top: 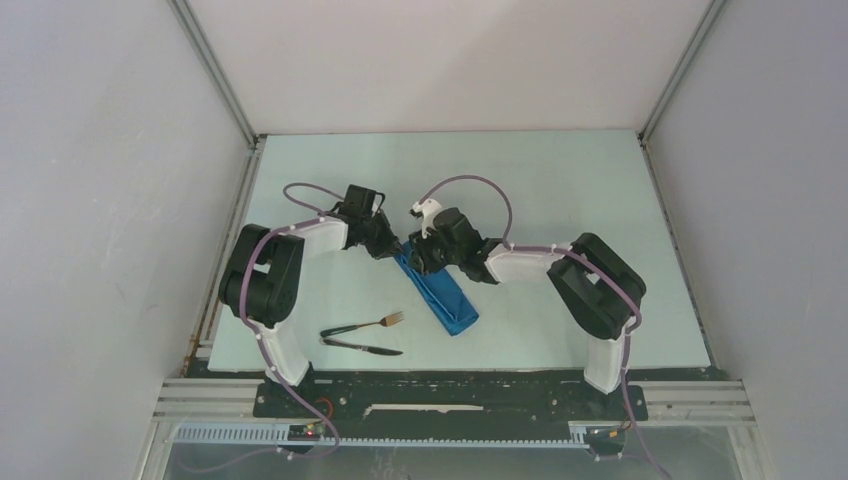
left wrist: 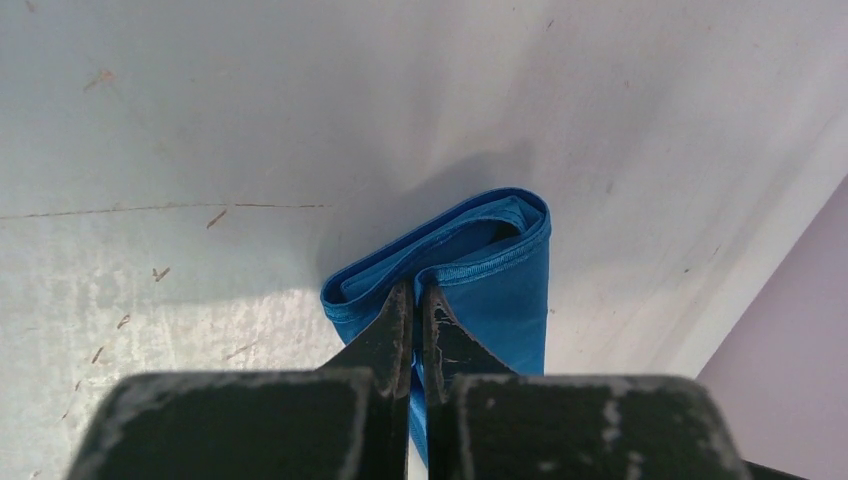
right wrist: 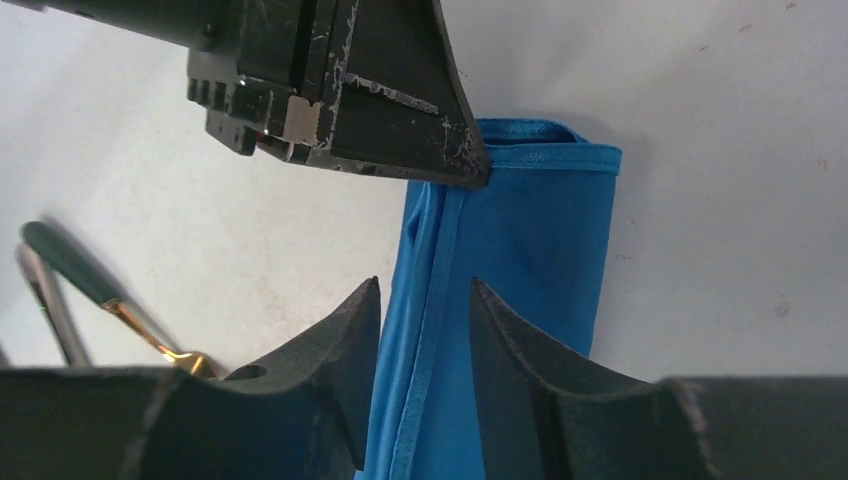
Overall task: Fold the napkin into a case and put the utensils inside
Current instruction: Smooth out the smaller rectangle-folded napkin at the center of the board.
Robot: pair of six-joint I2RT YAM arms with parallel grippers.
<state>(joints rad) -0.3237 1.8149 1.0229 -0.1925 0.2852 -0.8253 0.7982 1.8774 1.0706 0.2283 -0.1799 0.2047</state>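
Opening the case, mid-bench: far-end top hem is pinched by clenched left gripper; right gripper, released astride the edge, should be closed on btm layer only, w/o dragging.

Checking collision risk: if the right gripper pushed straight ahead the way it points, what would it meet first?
The folded napkin, whose edge lies between the right gripper's open fingers. Beyond that, the left gripper, shut on the same edge, looks next, though depth is unclear.
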